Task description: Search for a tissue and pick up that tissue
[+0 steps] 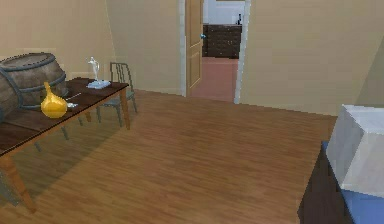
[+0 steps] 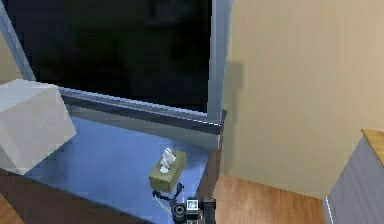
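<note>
The pincer (image 2: 180,210) sits close by the tissue box (image 2: 167,170) near the worktop (image 2: 110,165) edge below a dark window (image 2: 120,50), apparently lined up for a grab; whether it grips anything cannot be told.

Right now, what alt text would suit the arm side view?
A tan tissue box sits on a blue surface below a dark window, the gripper just beneath it in the picture; a white box lies left.
</note>
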